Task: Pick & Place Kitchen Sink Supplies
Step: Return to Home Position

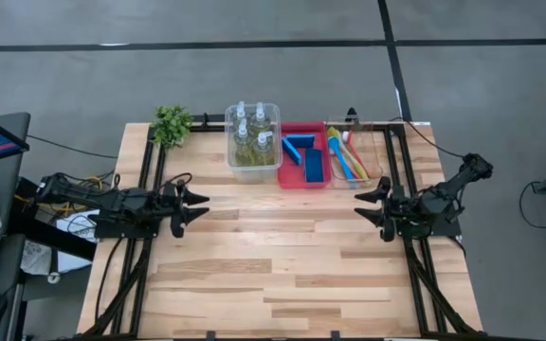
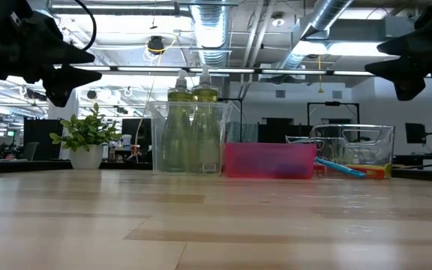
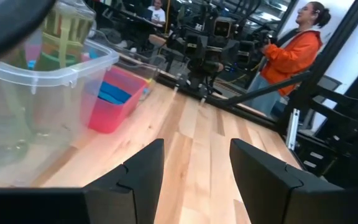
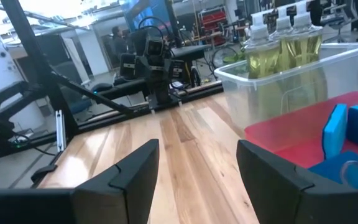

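Several clear bottles of yellow-green liquid (image 1: 251, 134) stand in a clear bin (image 1: 231, 161) at the table's far edge; they also show in the low view (image 2: 192, 127). Blue sponges (image 1: 306, 156) lie in the red bin (image 1: 292, 182). Long-handled brushes (image 1: 347, 154) lie in a second clear bin (image 1: 377, 156). My left gripper (image 1: 202, 206) hovers open over the table's left side, and my right gripper (image 1: 363, 204) hovers open over the right side. Both point toward the table's middle and touch nothing.
A small green plant (image 1: 172, 124) stands at the far left corner. The three bins sit in a row along the far edge. Bare wood (image 1: 282, 256) lies between the grippers and toward the near edge. A person in orange (image 3: 291, 53) stands beyond the table.
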`<move>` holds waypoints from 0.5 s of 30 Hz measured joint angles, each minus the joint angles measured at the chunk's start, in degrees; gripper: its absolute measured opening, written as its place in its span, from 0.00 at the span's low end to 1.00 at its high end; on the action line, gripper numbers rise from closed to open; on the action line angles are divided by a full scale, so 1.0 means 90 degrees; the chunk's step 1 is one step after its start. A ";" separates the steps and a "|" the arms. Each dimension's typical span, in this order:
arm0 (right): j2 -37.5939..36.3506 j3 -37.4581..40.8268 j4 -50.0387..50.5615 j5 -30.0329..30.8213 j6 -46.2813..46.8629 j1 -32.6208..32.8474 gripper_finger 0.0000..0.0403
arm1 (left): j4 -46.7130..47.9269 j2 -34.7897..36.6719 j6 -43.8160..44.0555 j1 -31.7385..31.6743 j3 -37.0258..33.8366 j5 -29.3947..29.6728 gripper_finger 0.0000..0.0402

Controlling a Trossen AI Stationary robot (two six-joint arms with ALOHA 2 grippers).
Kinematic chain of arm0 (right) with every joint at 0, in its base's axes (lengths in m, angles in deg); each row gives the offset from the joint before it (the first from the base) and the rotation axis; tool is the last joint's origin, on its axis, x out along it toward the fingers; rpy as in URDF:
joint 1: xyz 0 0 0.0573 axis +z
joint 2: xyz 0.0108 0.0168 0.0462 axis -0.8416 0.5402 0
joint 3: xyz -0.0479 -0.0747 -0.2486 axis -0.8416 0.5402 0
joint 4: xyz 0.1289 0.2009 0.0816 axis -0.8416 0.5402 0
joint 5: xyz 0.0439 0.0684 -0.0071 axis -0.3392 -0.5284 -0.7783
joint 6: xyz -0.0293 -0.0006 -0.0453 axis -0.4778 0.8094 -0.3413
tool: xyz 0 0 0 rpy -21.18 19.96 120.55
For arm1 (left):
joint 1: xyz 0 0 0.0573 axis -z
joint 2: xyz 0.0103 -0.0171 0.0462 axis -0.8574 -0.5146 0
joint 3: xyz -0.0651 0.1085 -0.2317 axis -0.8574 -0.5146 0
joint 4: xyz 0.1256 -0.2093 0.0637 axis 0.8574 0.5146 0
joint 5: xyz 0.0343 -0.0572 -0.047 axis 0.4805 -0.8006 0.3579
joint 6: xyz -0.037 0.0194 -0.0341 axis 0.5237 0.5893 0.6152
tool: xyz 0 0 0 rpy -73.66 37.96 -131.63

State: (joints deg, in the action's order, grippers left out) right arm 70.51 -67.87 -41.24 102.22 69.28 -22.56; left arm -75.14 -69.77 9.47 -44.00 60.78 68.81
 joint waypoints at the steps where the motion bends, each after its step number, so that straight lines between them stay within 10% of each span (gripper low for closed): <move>1: 0.0000 0.0000 0.0000 0.0001 -0.0030 0.0000 0.52 | -0.0002 0.0000 -0.0032 0.0000 0.0000 0.0035 0.46; 15: 0.0019 0.0000 0.0010 -0.0005 -0.0053 0.0000 0.52 | -0.0042 -0.0027 -0.0021 0.0000 0.0005 0.0104 0.46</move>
State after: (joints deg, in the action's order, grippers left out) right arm 70.68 -67.87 -41.15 102.17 68.81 -22.56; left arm -75.52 -70.01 9.28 -44.00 60.83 69.74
